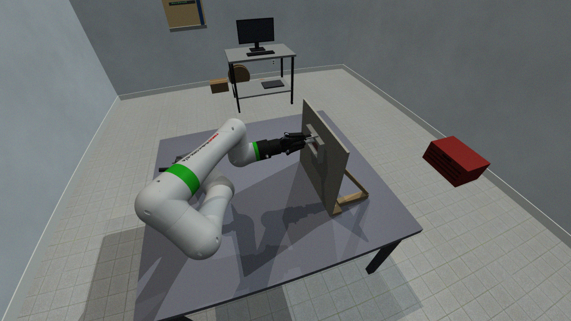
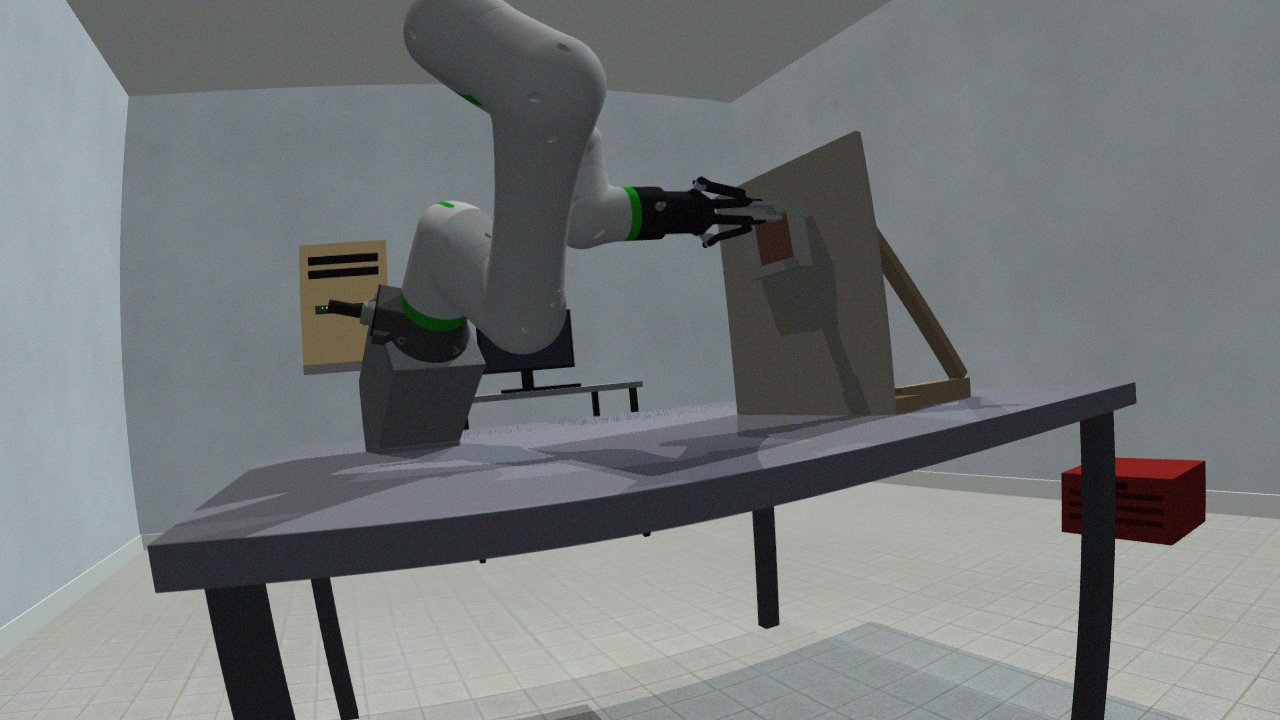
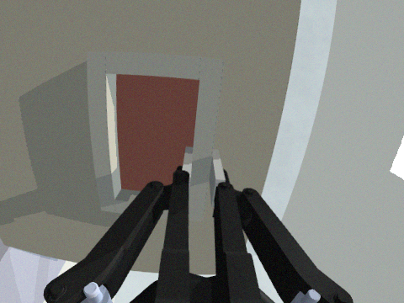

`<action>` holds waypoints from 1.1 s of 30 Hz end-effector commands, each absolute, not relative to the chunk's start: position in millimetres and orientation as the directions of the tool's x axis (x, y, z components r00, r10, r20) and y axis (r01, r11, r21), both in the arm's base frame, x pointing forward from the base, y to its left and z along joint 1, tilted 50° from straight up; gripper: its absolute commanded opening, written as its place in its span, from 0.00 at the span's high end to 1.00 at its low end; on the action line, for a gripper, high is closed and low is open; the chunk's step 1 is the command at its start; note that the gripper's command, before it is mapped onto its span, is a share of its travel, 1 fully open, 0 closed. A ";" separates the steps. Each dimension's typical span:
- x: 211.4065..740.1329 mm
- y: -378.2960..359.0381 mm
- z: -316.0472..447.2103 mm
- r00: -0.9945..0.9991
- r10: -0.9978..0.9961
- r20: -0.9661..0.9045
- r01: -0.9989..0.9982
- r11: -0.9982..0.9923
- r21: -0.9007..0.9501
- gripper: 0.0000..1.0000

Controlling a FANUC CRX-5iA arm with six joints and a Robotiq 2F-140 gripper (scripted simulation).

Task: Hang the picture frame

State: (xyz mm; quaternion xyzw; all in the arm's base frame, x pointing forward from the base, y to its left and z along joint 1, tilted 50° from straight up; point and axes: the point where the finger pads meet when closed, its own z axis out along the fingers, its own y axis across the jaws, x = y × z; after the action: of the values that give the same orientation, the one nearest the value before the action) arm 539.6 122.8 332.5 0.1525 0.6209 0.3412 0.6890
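The picture frame (image 3: 158, 131) is a small grey frame with a dark red panel. It sits close against the upright tan board (image 1: 324, 157), near the board's top. It also shows in the exterior view (image 2: 780, 241) and the top view (image 1: 313, 142). My gripper (image 3: 200, 159) is shut on the frame's top edge, reaching level from the arm toward the board (image 2: 747, 214). The frame looks about level. The screw is hidden behind the frame and my fingers.
The board (image 2: 810, 286) stands on the grey table, propped by a wooden brace (image 1: 351, 191) behind it. The robot base (image 2: 416, 385) stands at the table's left side. A red box (image 1: 455, 160) floats off the table to the right.
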 end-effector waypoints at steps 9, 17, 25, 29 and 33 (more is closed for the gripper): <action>539.6 123.0 332.6 -0.004 0.660 -0.752 -0.281 0.721 0.634 1.00; 539.6 123.0 332.6 -0.004 0.660 -0.752 -0.281 0.721 0.634 0.71; 539.6 123.0 332.6 -0.004 0.660 -0.752 -0.281 0.721 0.634 0.71; 539.6 123.0 332.6 -0.004 0.660 -0.752 -0.281 0.721 0.634 0.71; 539.6 123.0 332.6 -0.004 0.660 -0.752 -0.281 0.721 0.634 0.71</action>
State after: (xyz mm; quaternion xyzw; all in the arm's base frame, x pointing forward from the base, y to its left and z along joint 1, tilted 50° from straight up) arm 539.7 122.7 332.4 0.1526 0.6210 0.3411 0.6890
